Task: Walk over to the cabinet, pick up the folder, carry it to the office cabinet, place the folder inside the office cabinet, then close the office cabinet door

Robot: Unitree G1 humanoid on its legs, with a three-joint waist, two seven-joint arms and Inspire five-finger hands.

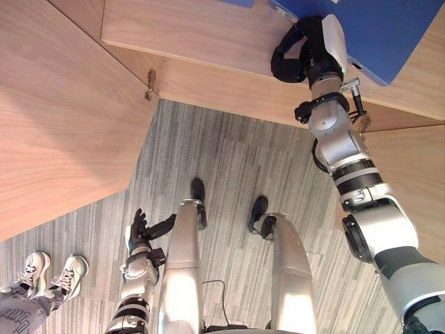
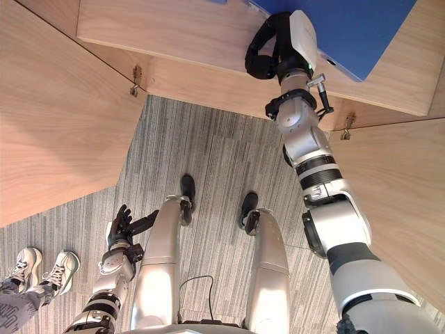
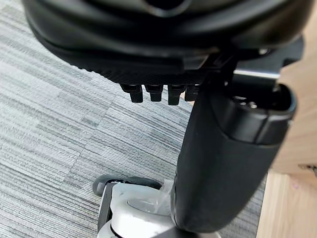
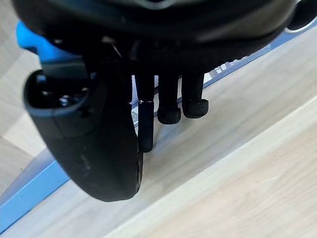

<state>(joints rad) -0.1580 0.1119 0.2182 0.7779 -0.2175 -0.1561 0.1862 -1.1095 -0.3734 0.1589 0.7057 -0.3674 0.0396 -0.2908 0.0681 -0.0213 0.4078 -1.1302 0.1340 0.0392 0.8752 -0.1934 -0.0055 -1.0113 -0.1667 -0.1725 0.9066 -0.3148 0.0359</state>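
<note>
Folder [image 1: 389,35] is lying flat on the cabinet shelf [image 1: 195,35] under your right robot hand [image 1: 302,52], which is closed, while your left robot hand [image 1: 142,233] is hanging open, so placing is probably finishing, leaving the door [image 1: 62,118] to close.
</note>
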